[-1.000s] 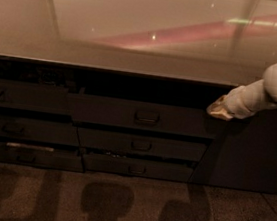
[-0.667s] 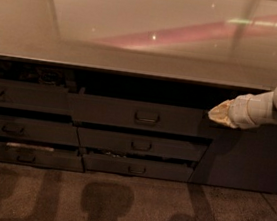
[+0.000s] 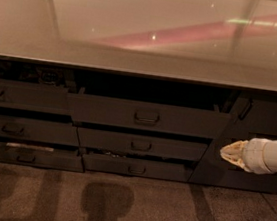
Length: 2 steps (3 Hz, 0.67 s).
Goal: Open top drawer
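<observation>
The top drawer [image 3: 103, 111] sits under the countertop [image 3: 134, 64], the wide dark front in the middle column, and it looks already drawn partly out, with a dark gap above it. Its small rounded pull handle [image 3: 146, 117] at the centre of the front is the one sensible place to hook; the flat, rigid panel probably slides on rails with moderate resistance and offers no other grip. The gripper [image 3: 227, 152] hangs well to the right of the handle and lower, touching nothing, fingers slightly open and opening.
</observation>
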Each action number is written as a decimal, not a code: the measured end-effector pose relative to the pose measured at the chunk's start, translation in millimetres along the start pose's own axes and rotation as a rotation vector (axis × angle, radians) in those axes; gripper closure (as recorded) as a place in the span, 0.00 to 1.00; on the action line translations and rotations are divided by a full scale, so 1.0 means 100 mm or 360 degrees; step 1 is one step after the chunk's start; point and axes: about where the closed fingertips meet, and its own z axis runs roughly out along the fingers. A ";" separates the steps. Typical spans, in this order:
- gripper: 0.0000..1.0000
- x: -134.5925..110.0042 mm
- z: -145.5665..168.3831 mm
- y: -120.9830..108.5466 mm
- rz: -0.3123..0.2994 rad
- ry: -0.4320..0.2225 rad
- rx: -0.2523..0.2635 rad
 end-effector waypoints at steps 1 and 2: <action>0.58 0.00 0.00 0.00 0.0000 0.0000 0.0000; 0.34 -0.04 -0.01 -0.22 0.0041 -0.0031 -0.0021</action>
